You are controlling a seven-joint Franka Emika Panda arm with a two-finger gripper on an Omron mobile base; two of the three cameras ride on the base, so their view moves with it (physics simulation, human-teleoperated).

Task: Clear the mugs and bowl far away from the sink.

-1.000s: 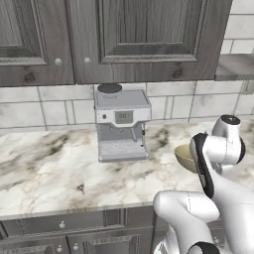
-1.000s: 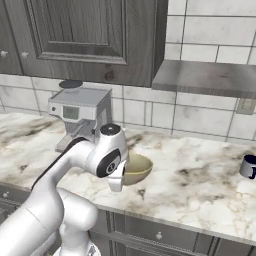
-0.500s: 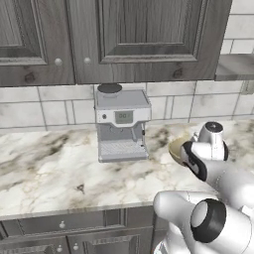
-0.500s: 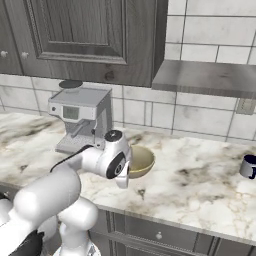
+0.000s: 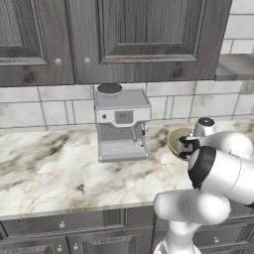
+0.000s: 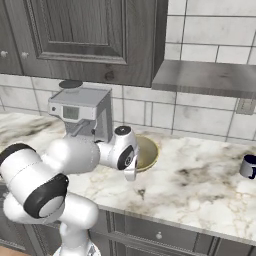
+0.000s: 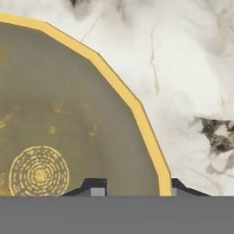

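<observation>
At the centre of the left base view: I see the coffee machine (image 5: 121, 124) standing on the marble counter (image 5: 44, 168) against the tiled wall, under the dark wood cabinets (image 5: 114, 39).
Bowl: I find the bowl (image 5: 177, 141) right of centre in the left base view, on the counter just beside the machine's right side; in the right base view it (image 6: 145, 152) sits at centre, partly behind the arm's wrist.
Gripper: in the hand view my gripper (image 7: 132, 188) hangs straight over the bowl's rim (image 7: 137, 114), one finger tip above the olive inside, the other above the marble outside it.
Claw state: the jaws stand a little apart across the rim; I cannot tell whether they pinch it or are loose of it.
Bowl inside: a ringed yellow mark (image 7: 39, 172) shows at the lower left of the hand view.
Mug: at the far right edge of the right base view I see one dark blue mug (image 6: 248, 166) on the counter, well apart from the bowl.
Shelf: a grey shelf (image 6: 205, 77) juts from the wall at upper right of the right base view.
</observation>
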